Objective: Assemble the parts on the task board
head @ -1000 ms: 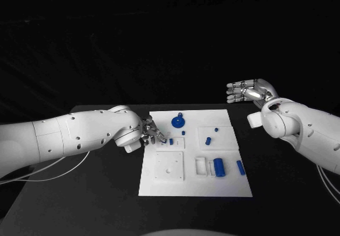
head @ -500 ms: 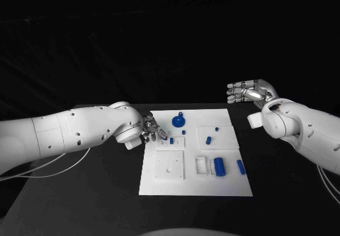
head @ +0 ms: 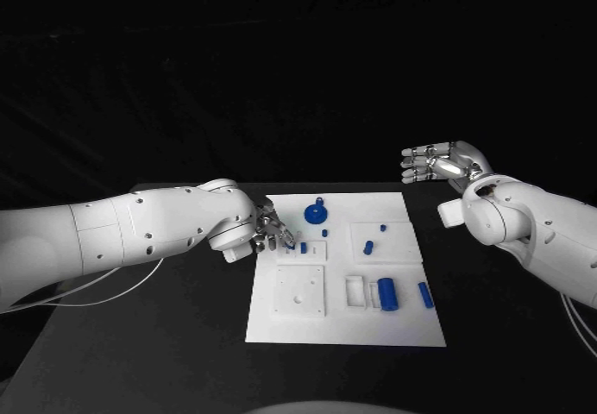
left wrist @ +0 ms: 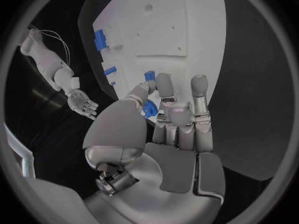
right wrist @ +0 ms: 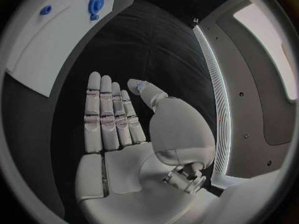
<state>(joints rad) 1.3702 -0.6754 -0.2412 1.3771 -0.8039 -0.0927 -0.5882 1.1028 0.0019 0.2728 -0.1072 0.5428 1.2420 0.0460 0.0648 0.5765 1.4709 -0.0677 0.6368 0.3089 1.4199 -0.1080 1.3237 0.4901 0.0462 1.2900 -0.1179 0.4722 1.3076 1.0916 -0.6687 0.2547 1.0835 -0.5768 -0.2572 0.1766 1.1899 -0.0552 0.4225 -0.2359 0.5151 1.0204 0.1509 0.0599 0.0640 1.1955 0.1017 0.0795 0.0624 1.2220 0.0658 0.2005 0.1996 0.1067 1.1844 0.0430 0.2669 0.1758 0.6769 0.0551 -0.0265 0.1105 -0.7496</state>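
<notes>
My left hand pinched a small blue part over the white task board; right hand hung empty, fingers straight and held together.

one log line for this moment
left hand: over task board left edge, holding a small blue part | right hand: open, off board

A black table carries the work, its dark matte top reaching out to the left and toward the near edge. Behind it hangs a black backdrop, seemingly cloth. Thin pale cables trail across the table's left side.
</notes>
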